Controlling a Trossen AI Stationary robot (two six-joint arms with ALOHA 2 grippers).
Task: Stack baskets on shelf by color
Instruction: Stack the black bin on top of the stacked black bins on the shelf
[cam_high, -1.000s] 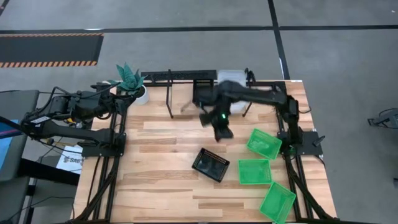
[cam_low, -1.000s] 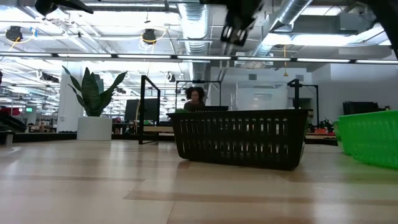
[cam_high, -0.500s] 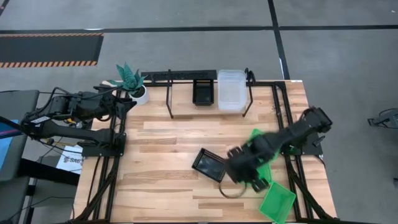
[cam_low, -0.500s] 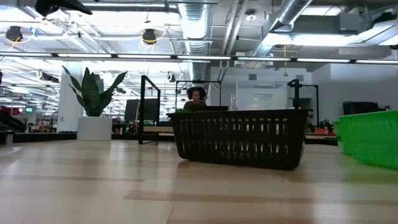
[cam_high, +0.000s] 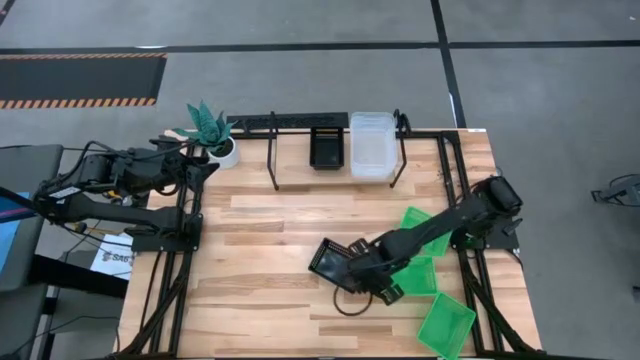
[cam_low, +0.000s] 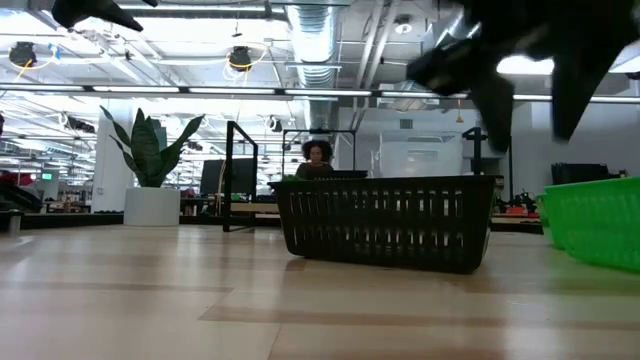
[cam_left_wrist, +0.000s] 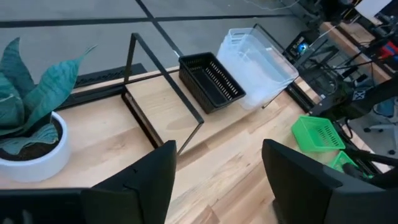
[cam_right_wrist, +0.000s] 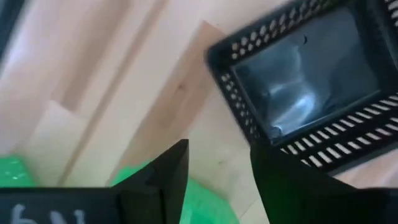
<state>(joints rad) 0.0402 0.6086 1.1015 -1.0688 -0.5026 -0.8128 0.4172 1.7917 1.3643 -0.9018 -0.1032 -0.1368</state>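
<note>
Since a moment ago my right hand (cam_high: 368, 283) has swung in beside the loose black basket (cam_high: 336, 263) on the worktop, fingers spread and holding nothing (left arm waits by the plant), with clear and black baskets shelved and three green baskets (cam_high: 425, 230) left.

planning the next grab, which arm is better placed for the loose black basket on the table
Right. The right gripper hangs open directly beside the loose black basket, which shows in the upper right of its wrist view. The left gripper, also open, sits at the far back left corner by the plant pot.
</note>
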